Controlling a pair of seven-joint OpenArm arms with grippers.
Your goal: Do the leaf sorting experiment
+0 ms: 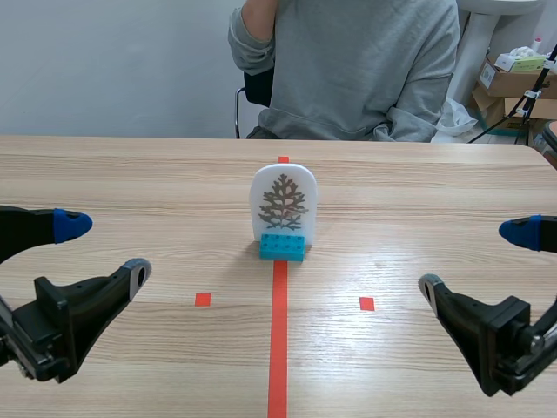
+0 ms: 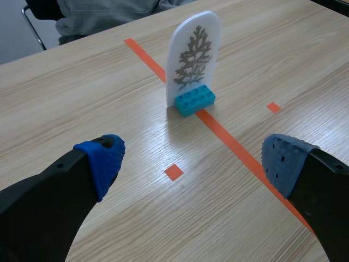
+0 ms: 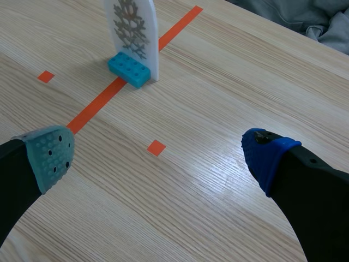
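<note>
A white arched card with a brown leaf print stands upright in a blue brick base on the red centre line, mid-table. In the left wrist view the leaf card stands well ahead of my open left gripper; its brick base faces me. In the right wrist view the leaf card is far ahead of my open right gripper, toward the grey-pad side. In the scene view the left gripper is low at the left and the right gripper low at the right, both holding nothing.
A person in a grey sweater sits across the table behind the card. Cardboard boxes stand off the table at the back right. The wooden table carries only tape marks around the card.
</note>
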